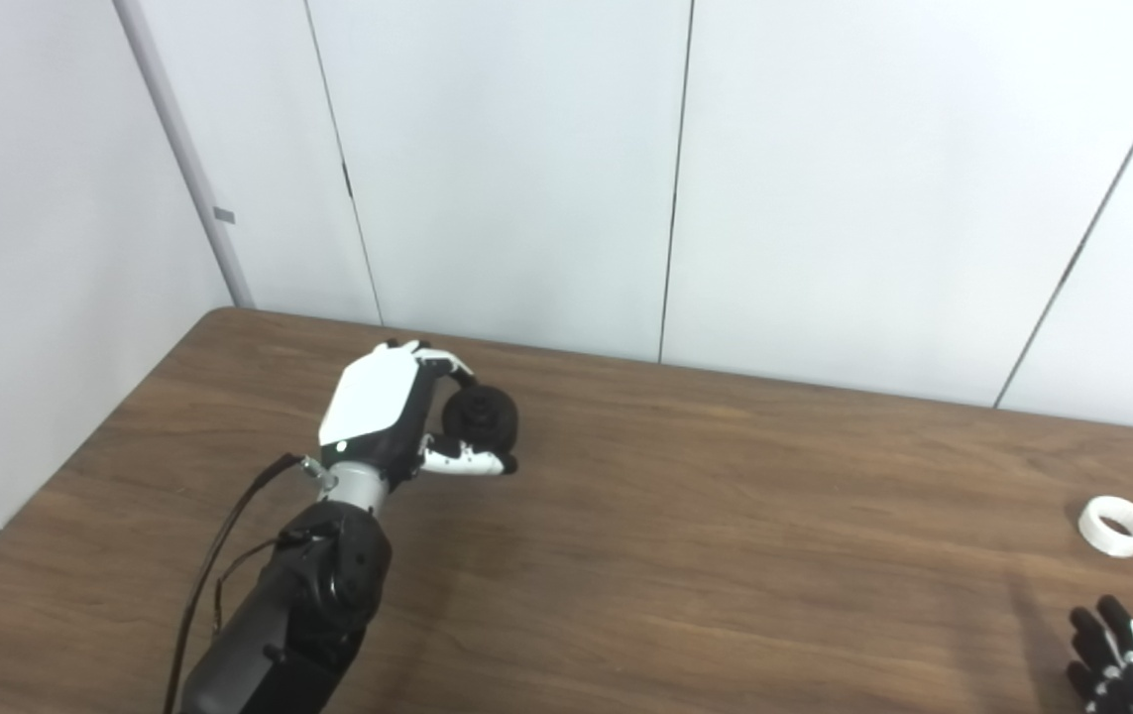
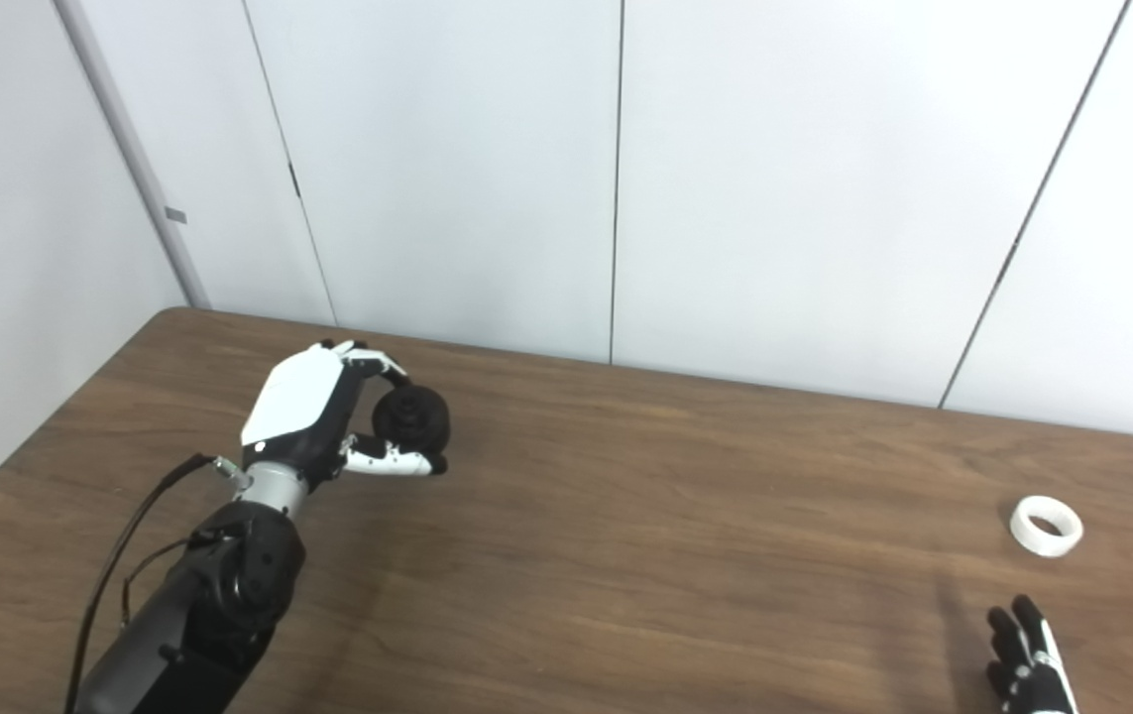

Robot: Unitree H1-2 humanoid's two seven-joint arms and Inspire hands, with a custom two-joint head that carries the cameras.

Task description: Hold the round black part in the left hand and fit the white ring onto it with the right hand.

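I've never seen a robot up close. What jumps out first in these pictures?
Most striking is the left robot hand, white-backed on a black arm, its fingers closed around a round black part over the left of the wooden table. Far to the right a small white ring lies flat on the table, with the right robot hand peeking in just below it, fingers spread.

The right hand [image 1: 1116,659] is cut off by the bottom edge in both views, so only its fingers [image 2: 1027,645] show and the palm and arm are out of sight (it is plainly open, though). The left hand [image 1: 383,412] holds the round black part [image 1: 482,418] from the left, leaving in view where the fingers meet it. The table [image 2: 625,555] runs past the bottom and right edges.
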